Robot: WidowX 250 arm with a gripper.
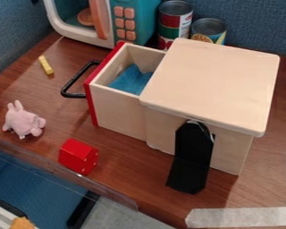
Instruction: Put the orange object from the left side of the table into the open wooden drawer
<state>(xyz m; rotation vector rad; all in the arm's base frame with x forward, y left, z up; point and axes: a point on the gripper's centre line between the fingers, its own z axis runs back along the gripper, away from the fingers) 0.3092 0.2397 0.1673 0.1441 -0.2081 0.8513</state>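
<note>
- Brown wood-grain tabletop, blue fabric wall behind, and here's one wooden box, our landmark!
- Up beyond its left side, one toy microwave, six orange buttons showing, one pinkish piece inside; that's what the gripper is nearest.
- And the gripper itself, at the upper left edge: released, two black tips standing apart, nothing between them!
- Behind the box, two cans, both wearing printed labels.
- Out of the box's left side, one red-fronted drawer, pulled open, one black handle, blue cloth inside.
- Left of the box: one yellow stick, one pink plush, one red block.
- On its near side, one black bracket; pale tape lies nearer the camera.
</note>
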